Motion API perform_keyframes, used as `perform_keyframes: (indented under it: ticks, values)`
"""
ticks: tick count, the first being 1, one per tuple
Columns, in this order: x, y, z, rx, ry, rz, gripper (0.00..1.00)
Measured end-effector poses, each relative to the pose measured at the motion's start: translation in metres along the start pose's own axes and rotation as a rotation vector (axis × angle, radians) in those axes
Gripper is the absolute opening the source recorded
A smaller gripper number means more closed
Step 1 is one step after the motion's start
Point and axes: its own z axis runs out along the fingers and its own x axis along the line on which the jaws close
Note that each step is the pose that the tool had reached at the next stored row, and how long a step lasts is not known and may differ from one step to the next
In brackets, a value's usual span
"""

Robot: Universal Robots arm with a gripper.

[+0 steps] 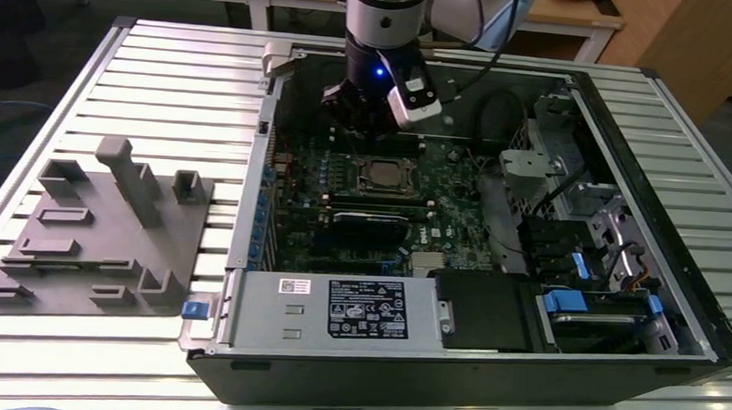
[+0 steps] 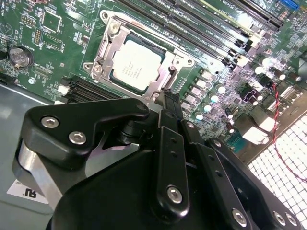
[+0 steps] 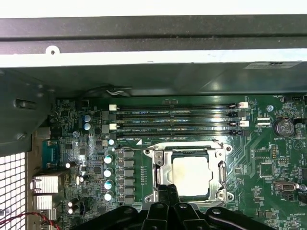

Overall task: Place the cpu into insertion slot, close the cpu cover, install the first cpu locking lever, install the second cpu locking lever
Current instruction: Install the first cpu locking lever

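The black, multi-link gripper (image 2: 171, 96) hangs over the small square insertion slot (image 1: 364, 177) with its silvery metal rim. Its two slim fingertips are drawn together with no gap between them, and they sit right at one edge of that slot; they pinch nothing there. The cpu (image 3: 192, 175), a small flat square chip with a dull silver-grey top, lies seated flat inside the slot. The cpu cover (image 3: 160, 167), a thin square silver metal frame with a large window, is folded down around the chip so that the chip's top shows through the window. How the locking levers stand cannot be made out. Four long black memory slots (image 3: 177, 120) run just beside the insertion slot, on the side away from the gripper. The green motherboard (image 1: 340, 232) surrounds the slot inside an open black computer case (image 1: 458, 376) lying on the slatted metal desk (image 1: 161, 94). Well apart from the slot, outside the case, rests a grey moulded fixture block (image 1: 105, 231).
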Motion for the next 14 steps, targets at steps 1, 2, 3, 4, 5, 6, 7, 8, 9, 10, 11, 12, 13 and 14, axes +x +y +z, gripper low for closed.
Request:
perform_keyframes:
  ticks: [1, 2, 3, 4, 5, 6, 7, 8, 9, 10, 11, 12, 13, 14]
  values:
    - [0.001, 0.0, 0.0, -0.0001, -0.0002, 0.0, 0.11]
    - [0.0019, -0.0001, 0.0, -0.0002, -0.0003, 0.0, 0.11]
    - [0.0028, -0.0001, 0.0, -0.0002, -0.0004, 0.0, 0.11]
    - [0.003, 0.0, -0.0001, -0.0002, -0.0004, 0.0, 0.11]
    - [0.003, -0.0001, -0.0001, -0.0002, -0.0004, 0.0, 0.11]
    - [0.003, -0.0001, -0.0001, -0.0002, -0.0004, 0.0, 0.11]
    - [0.0031, -0.0001, -0.0001, -0.0002, -0.0004, 0.0, 0.11]
    - [0.0031, -0.0001, -0.0003, -0.0002, -0.0004, 0.0, 0.11]
    - [0.0031, -0.0001, -0.0006, -0.0001, -0.0004, 0.0, 0.11]
    - [0.003, -0.0001, -0.0006, -0.0003, -0.0005, 0.0, 0.11]
    - [0.003, -0.0001, -0.0008, -0.0002, -0.0004, 0.0, 0.11]
    - [0.003, 0.0, -0.001, -0.0002, -0.0004, 0.0, 0.11]
    - [0.003, 0.0, -0.001, -0.0002, -0.0004, 0.0, 0.11]
    - [0.003, 0.0, -0.0011, -0.0002, -0.0004, 0.0, 0.11]
